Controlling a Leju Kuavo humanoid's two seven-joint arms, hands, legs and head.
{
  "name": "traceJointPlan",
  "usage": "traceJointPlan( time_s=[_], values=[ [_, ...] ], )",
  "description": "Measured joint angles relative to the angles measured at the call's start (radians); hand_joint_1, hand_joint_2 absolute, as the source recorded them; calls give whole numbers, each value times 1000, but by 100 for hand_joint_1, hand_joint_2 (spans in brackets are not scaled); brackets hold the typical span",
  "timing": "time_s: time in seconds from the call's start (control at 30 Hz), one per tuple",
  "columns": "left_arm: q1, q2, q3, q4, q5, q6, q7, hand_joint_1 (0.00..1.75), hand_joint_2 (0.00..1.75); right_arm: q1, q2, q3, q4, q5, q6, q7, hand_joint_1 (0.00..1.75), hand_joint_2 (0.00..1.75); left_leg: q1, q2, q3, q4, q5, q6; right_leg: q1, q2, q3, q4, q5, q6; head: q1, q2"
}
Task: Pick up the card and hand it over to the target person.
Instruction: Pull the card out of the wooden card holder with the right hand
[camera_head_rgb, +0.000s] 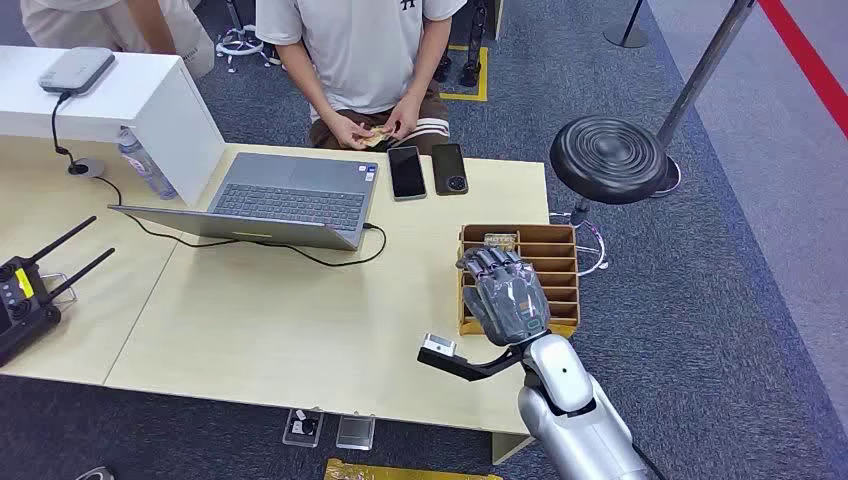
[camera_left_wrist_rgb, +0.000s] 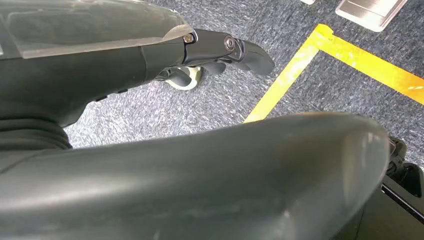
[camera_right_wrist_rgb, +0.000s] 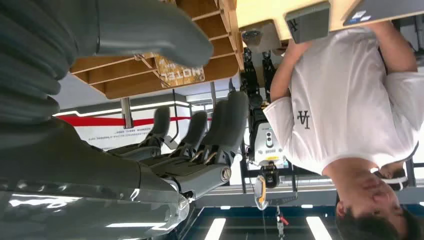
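Note:
A brown card printed "HOTEL" stands in the far slot of a wooden slotted holder at the table's right edge. My right hand hovers over the holder with its fingers stretched toward that card and holds nothing. In the right wrist view the card sits in the holder beyond the gap between the thumb and the dark fingers. The person sits across the table, fingering a small card. My left hand hangs over the carpet, holding nothing.
Two dark phones lie near the table's far edge beside an open laptop with its cable. A black stool stands right of the table. A remote controller and a water bottle are at the left.

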Motion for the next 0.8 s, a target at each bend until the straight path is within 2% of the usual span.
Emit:
traceJointPlan(
  time_s=[0.03,0.17,0.3,0.6,0.8],
  values=[
    [0,0,0,0,0,0,0,0,0,0,0,0,0,0,0,0,138,175,0,0,0,0,0,0,0,0,0,0,0,0,0,0],
    [-1,-1,-3,0,0,1,-2,0,0,-18,6,6,36,13,7,5,111,175,0,0,0,0,0,0,0,0,0,0,0,0,0,0],
    [-2,-1,-6,1,3,2,-3,0,0,-45,7,2,85,33,2,23,92,175,0,0,0,0,0,0,0,0,0,0,1,0,0,0],
    [-3,-2,-21,1,15,3,-3,0,0,-140,-9,-50,254,77,-21,67,97,175,0,0,0,0,0,0,0,0,0,0,0,0,0,0],
    [1,-3,-29,1,22,5,-7,0,0,-165,-26,-102,316,77,-43,73,107,175,0,1,0,-1,1,0,0,1,0,-1,1,0,0,0]
  ],
)
